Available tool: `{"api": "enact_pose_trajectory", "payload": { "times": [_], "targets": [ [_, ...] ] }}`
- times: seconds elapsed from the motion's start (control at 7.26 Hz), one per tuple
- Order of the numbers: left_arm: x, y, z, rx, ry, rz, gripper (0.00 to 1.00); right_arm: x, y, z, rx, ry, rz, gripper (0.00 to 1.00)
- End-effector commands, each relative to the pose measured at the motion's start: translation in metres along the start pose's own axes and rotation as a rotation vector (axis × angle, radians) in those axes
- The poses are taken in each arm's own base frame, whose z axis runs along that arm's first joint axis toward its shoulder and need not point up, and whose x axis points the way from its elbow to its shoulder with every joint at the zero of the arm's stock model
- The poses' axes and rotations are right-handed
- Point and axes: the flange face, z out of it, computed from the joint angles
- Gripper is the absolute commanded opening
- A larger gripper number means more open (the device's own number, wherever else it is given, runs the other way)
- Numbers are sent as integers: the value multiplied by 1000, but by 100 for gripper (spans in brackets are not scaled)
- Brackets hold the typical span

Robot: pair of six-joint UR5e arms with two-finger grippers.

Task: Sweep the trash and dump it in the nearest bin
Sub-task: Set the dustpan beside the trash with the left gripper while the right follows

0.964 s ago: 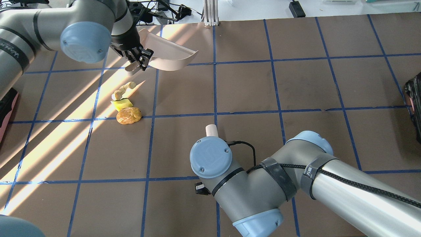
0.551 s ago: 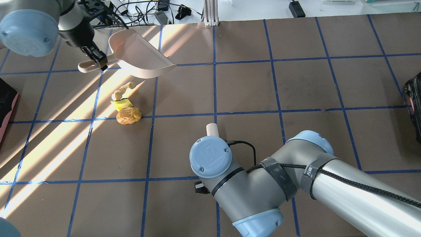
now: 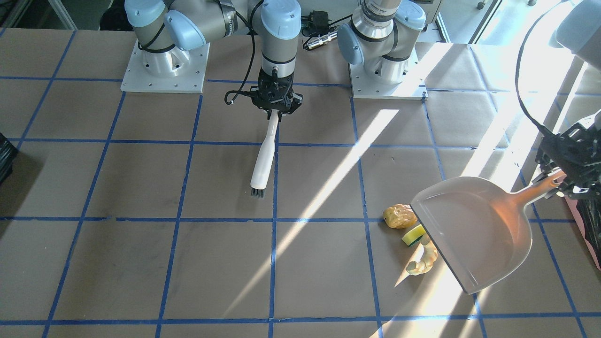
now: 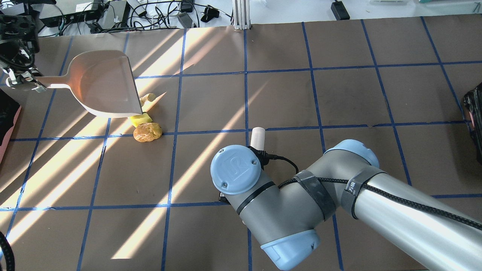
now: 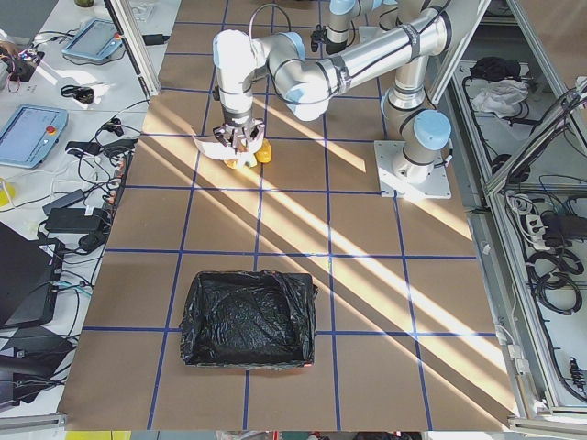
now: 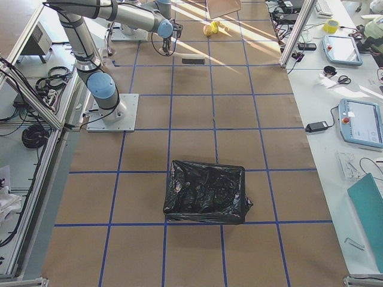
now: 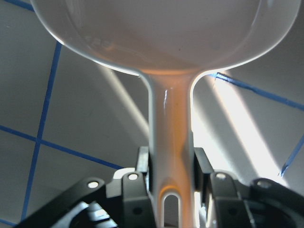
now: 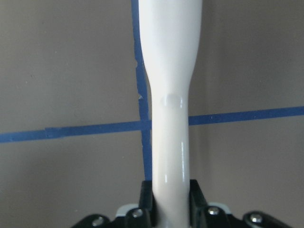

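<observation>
The trash lies in a cluster on the brown table: a golden potato-like chunk [image 4: 147, 132] [image 3: 399, 216], a yellow-green sponge wedge [image 4: 140, 119] [image 3: 413, 235] and a curved beige twisted piece [image 4: 148, 98] [image 3: 425, 260]. My left gripper [image 4: 22, 81] [image 3: 561, 180] [image 7: 171, 180] is shut on the handle of the white dustpan [image 4: 101, 82] [image 3: 474, 230]. The dustpan's open lip is right at the sponge and the twisted piece. My right gripper [image 3: 277, 110] [image 8: 171, 190] is shut on the white brush [image 3: 263, 159], whose bristles point at the table about two tiles from the trash. The pink bin with a black bag [image 4: 10, 128] [image 3: 592, 234] [image 5: 248, 316] stands beyond the dustpan handle.
A second black-bagged bin [image 4: 475, 120] [image 6: 206, 191] stands at the table's far right end. Blue tape lines grid the table. Cables and electronics [image 4: 94, 15] lie past the far edge. Strong sun stripes cross the left half.
My left arm has swung the dustpan left and turned it, so its open lip now faces the trash. The right arm with the brush has shifted slightly. The trash has not moved.
</observation>
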Motion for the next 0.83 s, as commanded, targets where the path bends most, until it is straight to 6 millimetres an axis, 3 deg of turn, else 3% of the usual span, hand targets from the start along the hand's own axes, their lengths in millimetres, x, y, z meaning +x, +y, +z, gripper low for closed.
{"api": "enact_pose_trajectory", "payload": {
  "times": [0.0, 0.28, 0.69],
  "targets": [
    [-9, 69, 25, 10, 28, 211, 0, -40, -20, -10, -15, -2, 161, 0],
    [-25, 81, 58, 27, 63, 291, 0, -105, -20, -7, -25, 20, 177, 0],
    [-53, 87, 124, 40, 59, 295, 0, -196, -38, -8, -9, 1, 209, 0]
  ]
}}
